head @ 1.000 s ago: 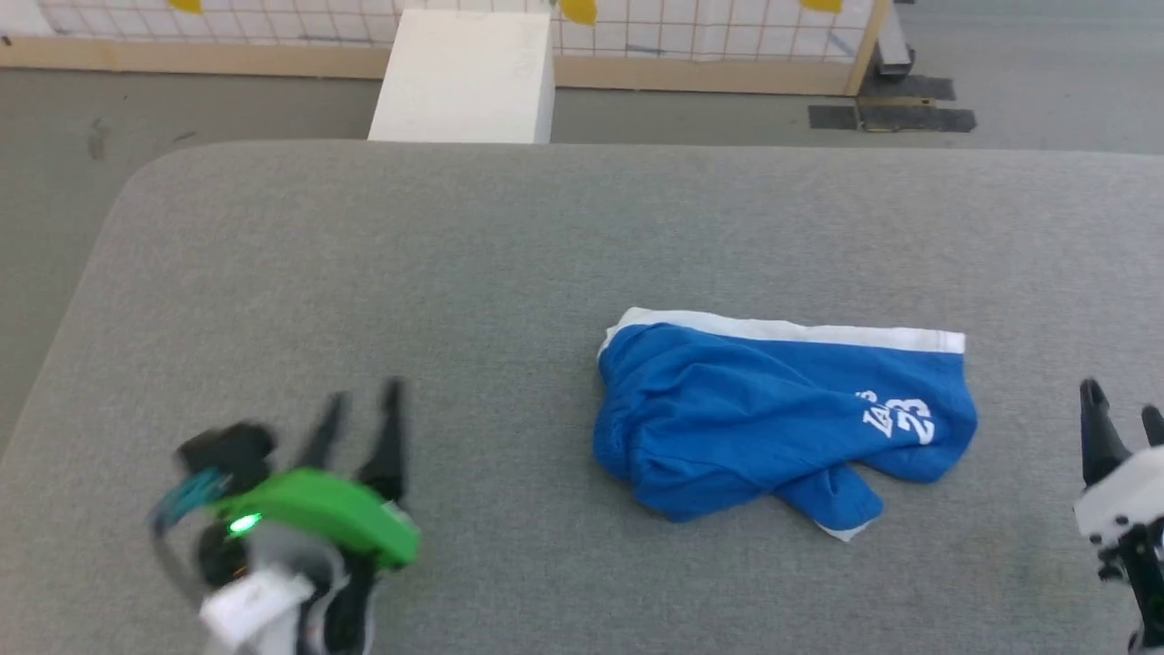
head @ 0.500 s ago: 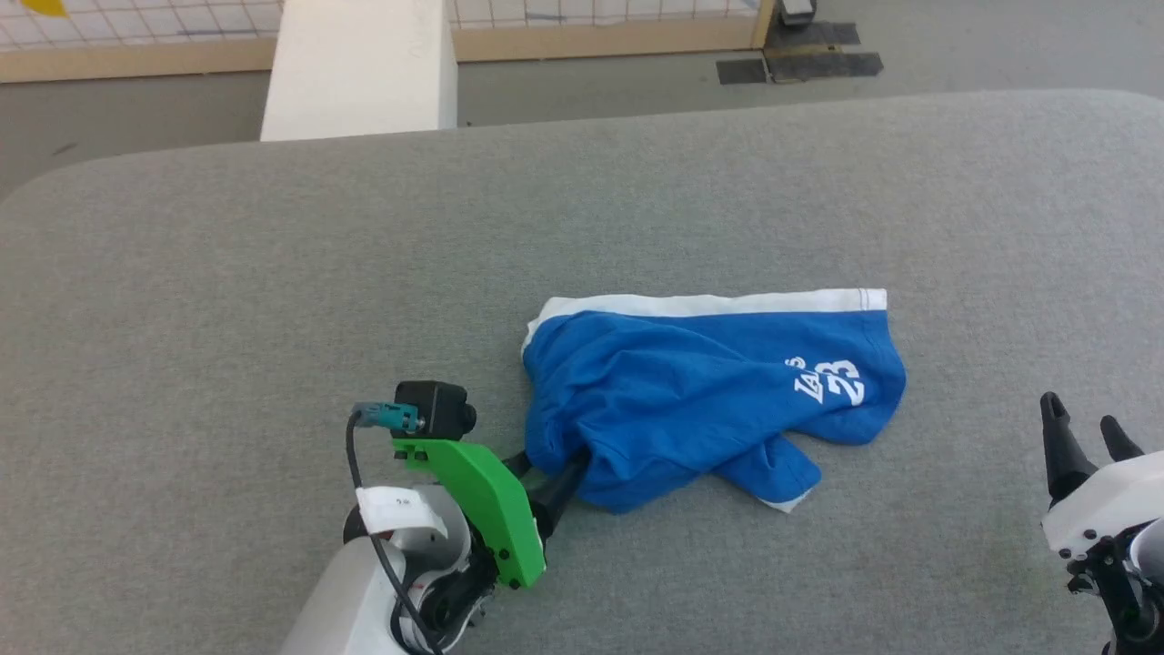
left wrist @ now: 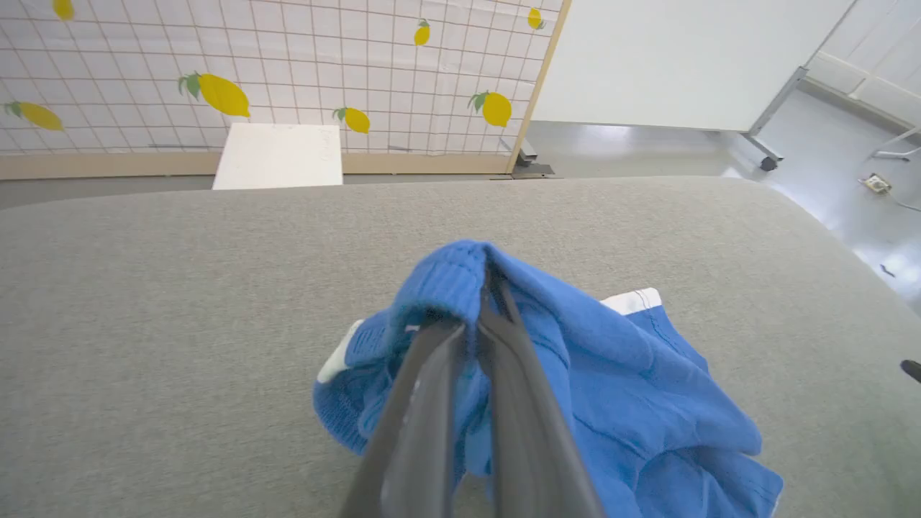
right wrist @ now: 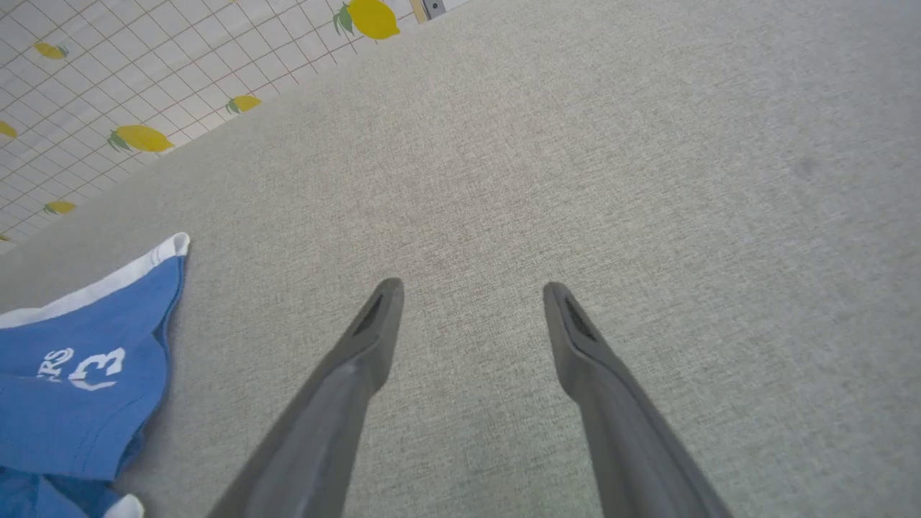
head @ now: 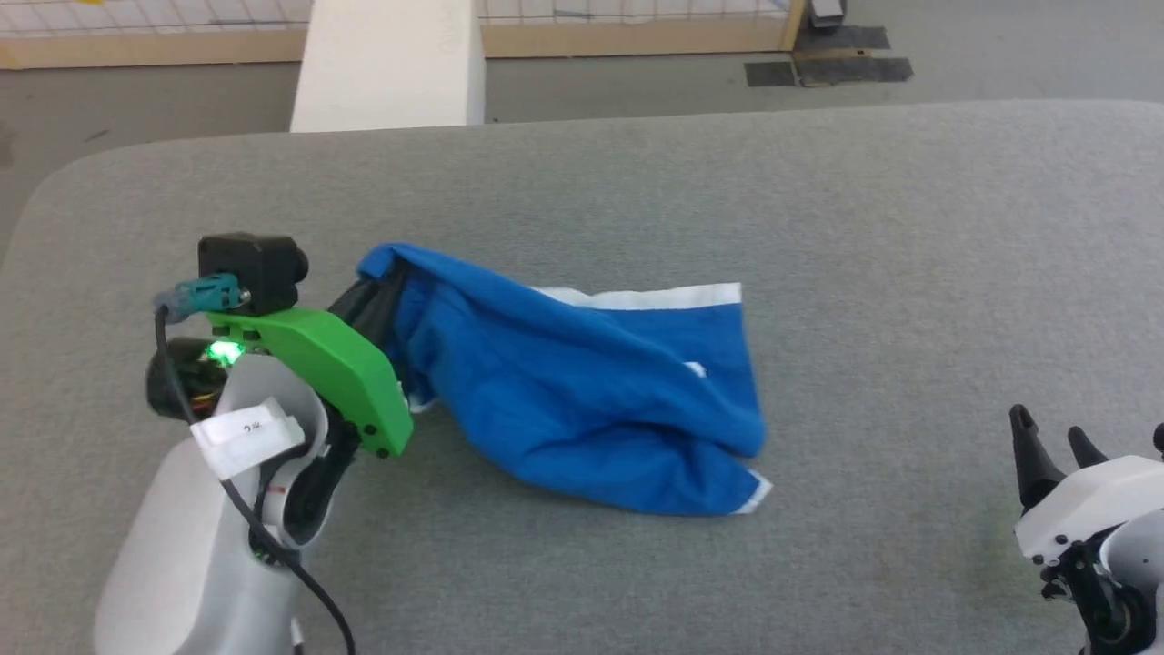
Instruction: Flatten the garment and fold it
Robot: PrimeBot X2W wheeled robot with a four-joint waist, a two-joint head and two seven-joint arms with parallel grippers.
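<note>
Blue garment, slack on the grey table a moment ago, now has one edge pinched and lifted leftward by the left gripper, ready for flattening, while the right gripper waits spread wide.

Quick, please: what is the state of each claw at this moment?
Left claw: closed, holding a fold of the blue shorts.
Right claw: open, holding nothing.

Pale forearm, green wrist bracket, black camera, dark fingers
</note>
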